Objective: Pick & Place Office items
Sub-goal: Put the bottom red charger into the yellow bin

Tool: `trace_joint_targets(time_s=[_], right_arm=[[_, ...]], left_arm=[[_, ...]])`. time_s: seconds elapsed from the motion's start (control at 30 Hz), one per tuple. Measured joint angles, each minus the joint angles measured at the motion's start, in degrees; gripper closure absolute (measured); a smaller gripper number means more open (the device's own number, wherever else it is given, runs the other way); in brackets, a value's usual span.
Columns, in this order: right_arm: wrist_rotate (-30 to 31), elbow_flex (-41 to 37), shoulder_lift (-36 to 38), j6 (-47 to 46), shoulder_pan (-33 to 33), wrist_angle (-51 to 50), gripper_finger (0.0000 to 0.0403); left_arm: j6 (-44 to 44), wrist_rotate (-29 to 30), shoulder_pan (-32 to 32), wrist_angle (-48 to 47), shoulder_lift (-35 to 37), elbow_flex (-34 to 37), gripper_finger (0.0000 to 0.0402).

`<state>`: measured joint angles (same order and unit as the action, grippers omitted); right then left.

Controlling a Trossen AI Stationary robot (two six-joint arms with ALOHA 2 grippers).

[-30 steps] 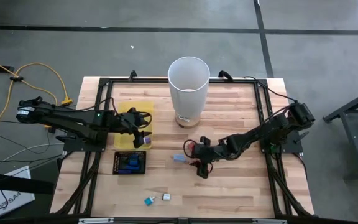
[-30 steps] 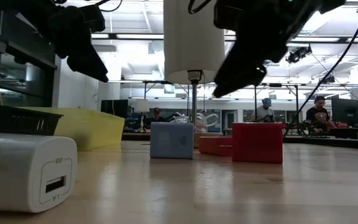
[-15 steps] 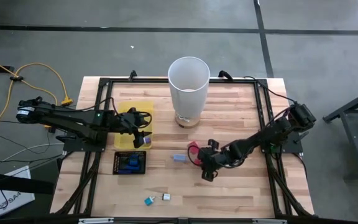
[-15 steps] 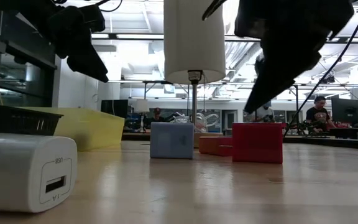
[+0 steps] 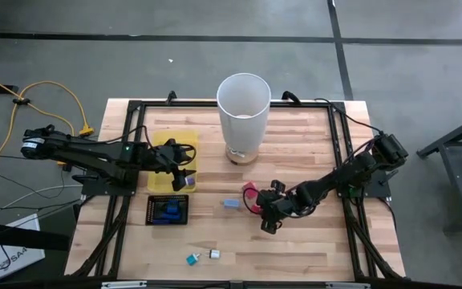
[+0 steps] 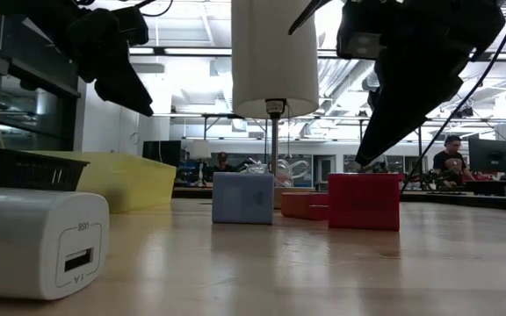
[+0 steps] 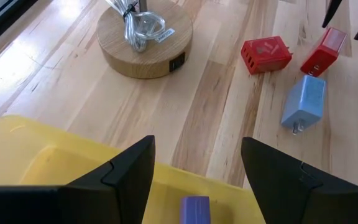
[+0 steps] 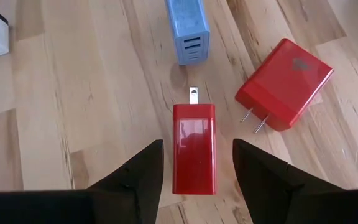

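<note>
Right gripper (image 8: 194, 163), jaws apart, hovers over the narrow red charger (image 8: 194, 147), likely pre-grasp, needing descent and closing; left gripper (image 7: 197, 165), jaws apart, waits over the yellow tray (image 7: 36, 165).

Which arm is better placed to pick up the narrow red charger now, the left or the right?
The right. Its open gripper hangs directly over the narrow red charger, fingers on either side. The left gripper is over the yellow tray.

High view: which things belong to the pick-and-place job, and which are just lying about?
Job: red charger (right gripper open over it), second red charger, light blue charger, white charger, purple piece.
Lying about: white lamp, yellow tray (left gripper above), black mesh tray.
</note>
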<state>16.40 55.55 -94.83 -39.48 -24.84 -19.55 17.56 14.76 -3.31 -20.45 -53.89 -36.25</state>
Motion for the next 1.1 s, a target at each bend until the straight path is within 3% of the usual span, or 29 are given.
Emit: trace_joint_targets(time_s=[0.47, 0.83, 1.1], right_arm=[[0.2, 0.0, -6.0, -2.4, -1.5, 2.0, 0.0226], [-0.1, 0.0, -5.7, -1.3, -1.5, 1.8, 0.0291], [-0.2, 0.0, -5.7, -1.0, -1.5, 1.8, 0.0285]], left_arm=[[0.0, 0.0, 0.0, 0.0, 0.0, 0.0, 0.017], [0.0, 0.0, 0.0, 0.3, 0.0, 0.0, 0.017], [0.0, 0.0, 0.0, 0.3, 0.0, 0.0, 0.017]])
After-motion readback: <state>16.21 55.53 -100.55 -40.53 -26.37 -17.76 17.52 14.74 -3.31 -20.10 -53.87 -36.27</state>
